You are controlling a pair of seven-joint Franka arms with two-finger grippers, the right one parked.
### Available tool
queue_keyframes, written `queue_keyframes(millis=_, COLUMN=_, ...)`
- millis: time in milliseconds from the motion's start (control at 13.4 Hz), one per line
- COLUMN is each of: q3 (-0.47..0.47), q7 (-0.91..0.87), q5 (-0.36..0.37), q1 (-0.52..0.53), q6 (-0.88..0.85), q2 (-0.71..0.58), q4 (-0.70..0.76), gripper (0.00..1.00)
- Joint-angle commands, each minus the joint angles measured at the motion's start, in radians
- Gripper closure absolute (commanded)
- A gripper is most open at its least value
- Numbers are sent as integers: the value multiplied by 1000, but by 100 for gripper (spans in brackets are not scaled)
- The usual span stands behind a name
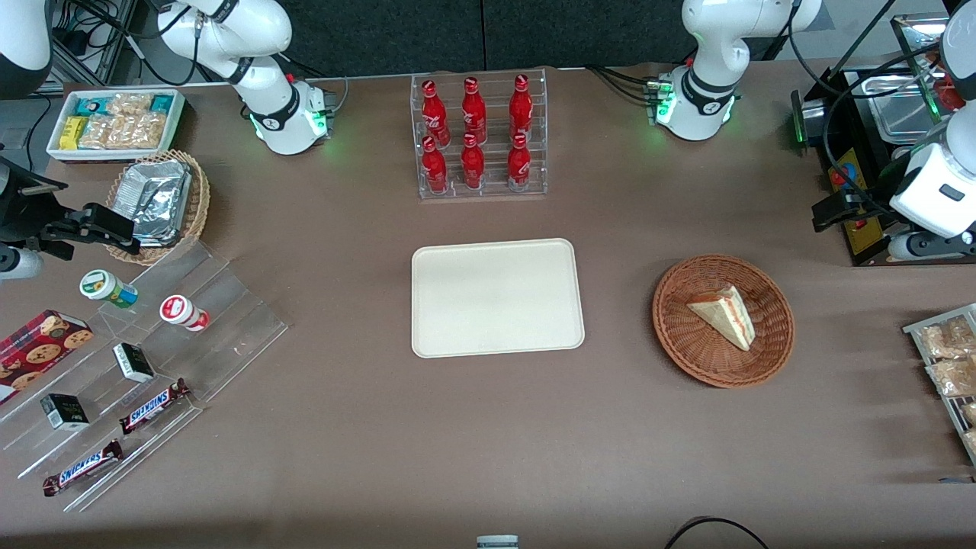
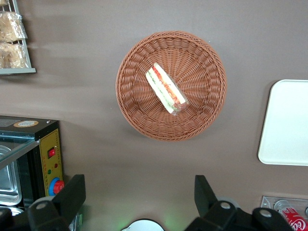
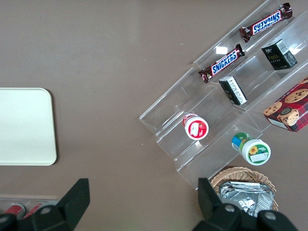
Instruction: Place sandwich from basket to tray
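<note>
One sandwich [image 1: 726, 314] lies in the basket [image 1: 690, 347], its tip pointing at the tray [image 1: 497, 297].
Its long axis runs diagonally, filling edge toward the frame's lower right. At the right edge of the front view, the hand [image 2: 139, 197] hovers above the tabletop [image 1: 488, 442], fingers apart, holding nothing.

Two brown-wrapped chocolate bars [image 1: 155, 405] [image 1: 82, 467] on the clear acrylic stepped display stand [image 1: 229, 320] carry the brand SNICKERS in blue letters — readable in the front and right wrist views. The red bottles [image 1: 473, 133] in the clear rack show white script too small to read. Other package labels are illegible.
</note>
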Motion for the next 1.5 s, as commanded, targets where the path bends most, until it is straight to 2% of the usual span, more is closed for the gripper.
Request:
queue_keyframes(millis=0, q3=9, q7=14, q5=-7, q1=-10, q6=-20, q2=8, q4=20, gripper=0)
queue_keyframes(millis=299, q3=6, q7=17, q5=-9, q1=-10, q6=-2, q2=8, q4=-32, gripper=0)
queue_keyframes(millis=599, q3=6, q7=3, q5=-9, q1=-10, q6=102, q2=5, q4=-190, gripper=0)
queue_keyframes(millis=823, q3=5, q7=-28, q5=-9, q1=-10, q6=266, q2=1, q4=-316, gripper=0)
queue_keyframes(millis=1422, q3=-52, q7=-341, q5=-10, q1=-12, q6=695, q2=21, q4=-555, gripper=0)
